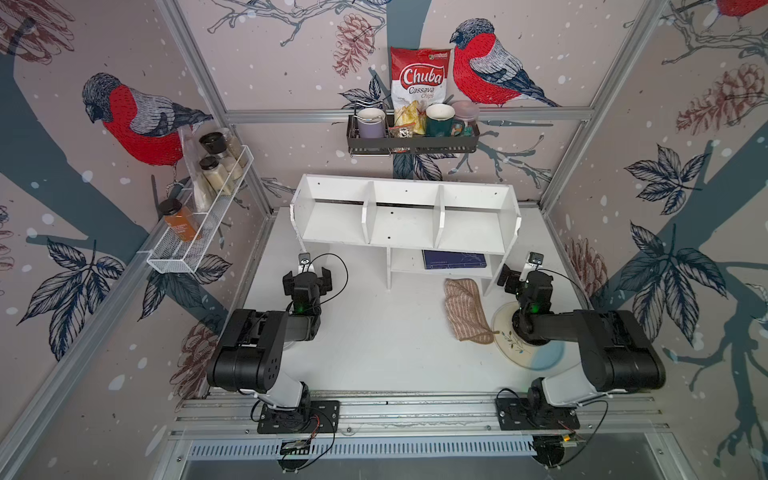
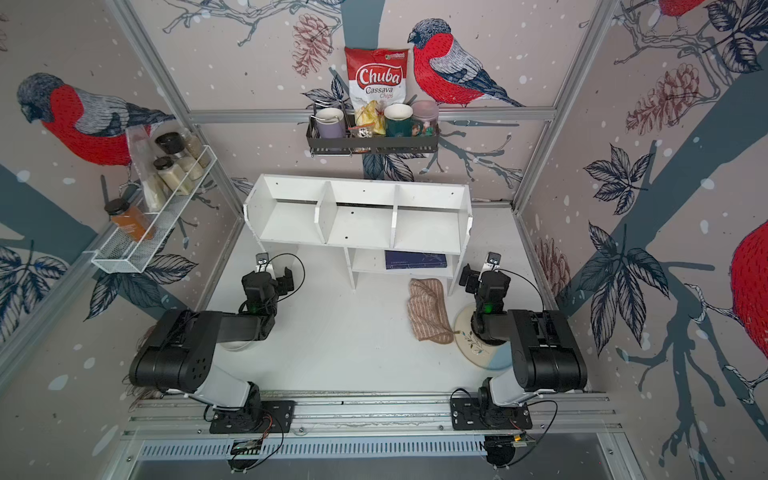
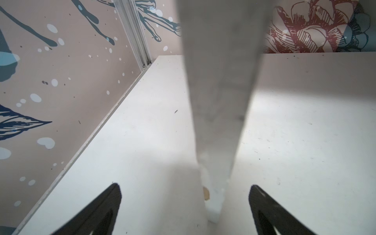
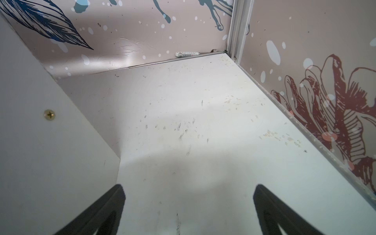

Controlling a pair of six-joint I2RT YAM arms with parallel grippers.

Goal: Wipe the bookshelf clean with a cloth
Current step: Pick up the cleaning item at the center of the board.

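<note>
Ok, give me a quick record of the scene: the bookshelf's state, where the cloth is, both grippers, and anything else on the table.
bookshelf: upright at the back of the table, upper compartments empty, blue book on the lower shelf
cloth: crumpled on the table, in front of the bookshelf's right leg, untouched
left gripper: open, empty
right gripper: open, empty
plate: on the table beside the cloth

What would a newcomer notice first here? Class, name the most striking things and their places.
The white bookshelf stands at the back of the table, its upper compartments empty, a dark blue book on its lower shelf. The tan striped cloth lies crumpled in front of it, beside a plate under the right arm.
</note>
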